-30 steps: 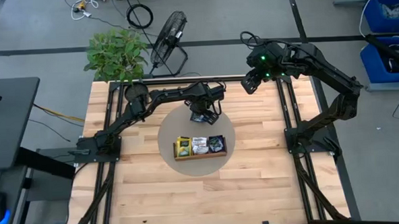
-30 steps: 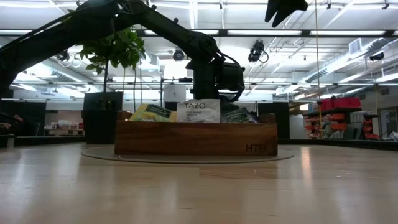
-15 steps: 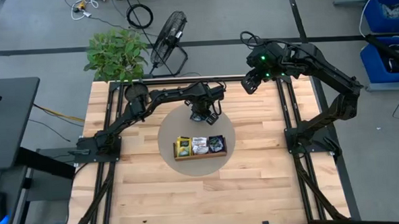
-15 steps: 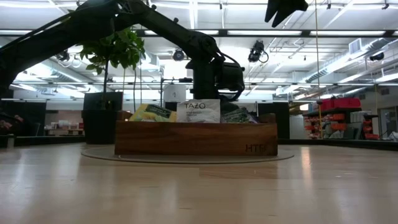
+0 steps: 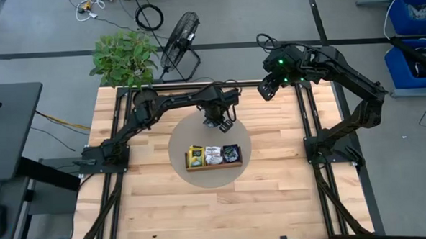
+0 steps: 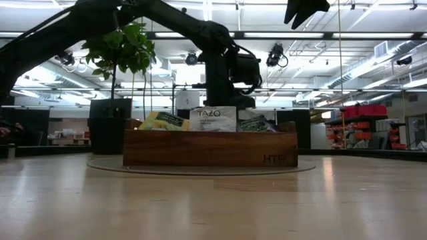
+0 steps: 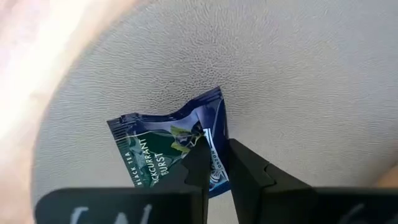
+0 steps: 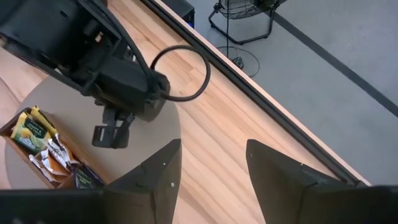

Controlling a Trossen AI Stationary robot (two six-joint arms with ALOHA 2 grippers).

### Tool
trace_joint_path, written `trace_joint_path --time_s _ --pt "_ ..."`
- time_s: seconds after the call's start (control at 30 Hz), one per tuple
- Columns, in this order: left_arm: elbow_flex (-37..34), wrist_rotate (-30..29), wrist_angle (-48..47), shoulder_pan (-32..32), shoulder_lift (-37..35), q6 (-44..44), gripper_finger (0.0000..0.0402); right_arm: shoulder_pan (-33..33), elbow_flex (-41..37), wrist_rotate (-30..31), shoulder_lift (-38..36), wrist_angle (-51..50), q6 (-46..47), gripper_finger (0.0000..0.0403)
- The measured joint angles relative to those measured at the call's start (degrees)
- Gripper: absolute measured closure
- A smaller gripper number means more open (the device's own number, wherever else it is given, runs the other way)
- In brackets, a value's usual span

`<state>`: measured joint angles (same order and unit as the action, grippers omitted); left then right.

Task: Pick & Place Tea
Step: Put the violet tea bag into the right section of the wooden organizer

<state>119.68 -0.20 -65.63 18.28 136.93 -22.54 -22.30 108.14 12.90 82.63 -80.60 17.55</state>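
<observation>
1. Since a second ago the left tool [image 7: 214, 163] has narrowed from wide apart to a pinch, and its wrist stands a little higher behind the tray in the low view; the right arm has not shifted.
2. The left tool's fingers [image 7: 249, 171] now clamp one edge of a dark blue tea packet [image 7: 171, 146], which is just above the grey round mat [image 5: 188, 135] at its far side, beyond the tray.
3. That packet is a small flat square, dark blue with green leaf art, a white panel and pale lettering that reads "BLACK TEA" and "CURRANT"; its foil is creased and one corner is bent up.
4. The wooden tray [image 5: 201, 167] sits at the near side of the mat, in the middle of the desk [image 5: 274, 196].
5. In the tray stand more packets: a yellow one [image 6: 162, 121] on the left, a white one [image 6: 213, 119] printed "TAZO" in the middle, and a dark green one [image 6: 252, 123] on the right.
6. The right tool [image 8: 208, 165] hangs high over the desk's far right corner with its fingers well apart and nothing between them.
</observation>
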Motion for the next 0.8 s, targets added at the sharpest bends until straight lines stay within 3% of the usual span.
trace_joint_path --time_s 0.43,0.8 --pt "0.0 -3.8 0.7 -0.4 -11.6 4.1 0.0355 -0.6 0.0 1.5 0.0 0.1 -3.5 0.0213" --pt "0.0 -13.4 8.8 -4.9 -28.0 15.8 0.0358 -4.8 0.0 -0.2 -1.5 0.2 -8.3 0.0213"
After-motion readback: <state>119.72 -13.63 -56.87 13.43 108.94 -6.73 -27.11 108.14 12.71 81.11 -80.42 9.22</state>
